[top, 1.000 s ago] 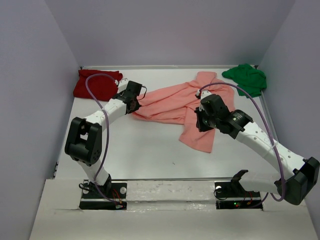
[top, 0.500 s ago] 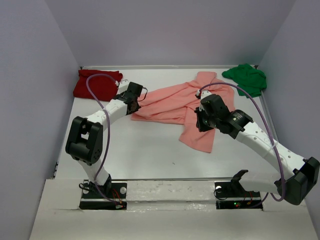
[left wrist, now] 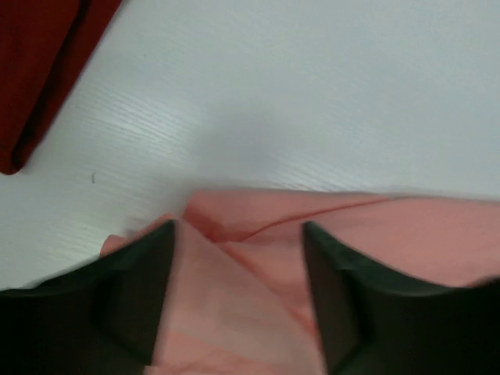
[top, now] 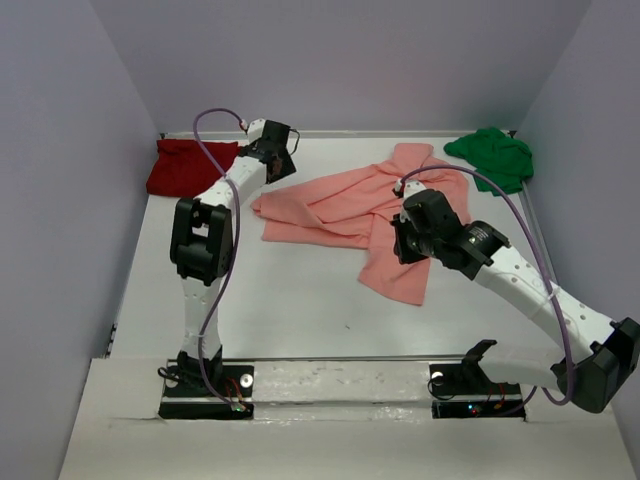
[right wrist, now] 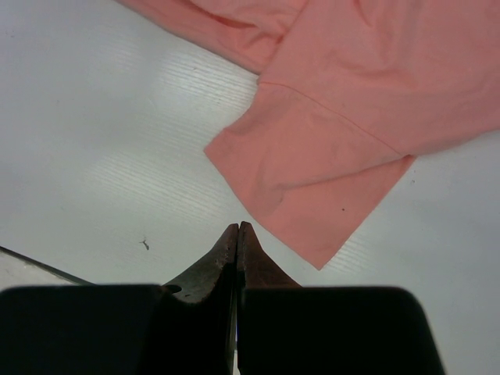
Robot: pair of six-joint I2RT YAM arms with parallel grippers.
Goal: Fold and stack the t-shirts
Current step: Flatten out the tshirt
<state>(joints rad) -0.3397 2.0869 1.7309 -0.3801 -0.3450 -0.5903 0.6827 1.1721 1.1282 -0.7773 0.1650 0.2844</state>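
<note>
Left end effector (left wrist: 238, 234) gapes over salmon-pink t-shirt (top: 330, 205) edge; right end effector (right wrist: 237, 230) closed, empty.

White table (top: 290, 310) boxed by plain lavender walls (top: 350, 60) — evenly lit.

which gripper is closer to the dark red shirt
Left. The left gripper hangs beside the dark red shirt, at one end of the pink shirt; the right gripper is well away, by the pink shirt's other end.
</note>
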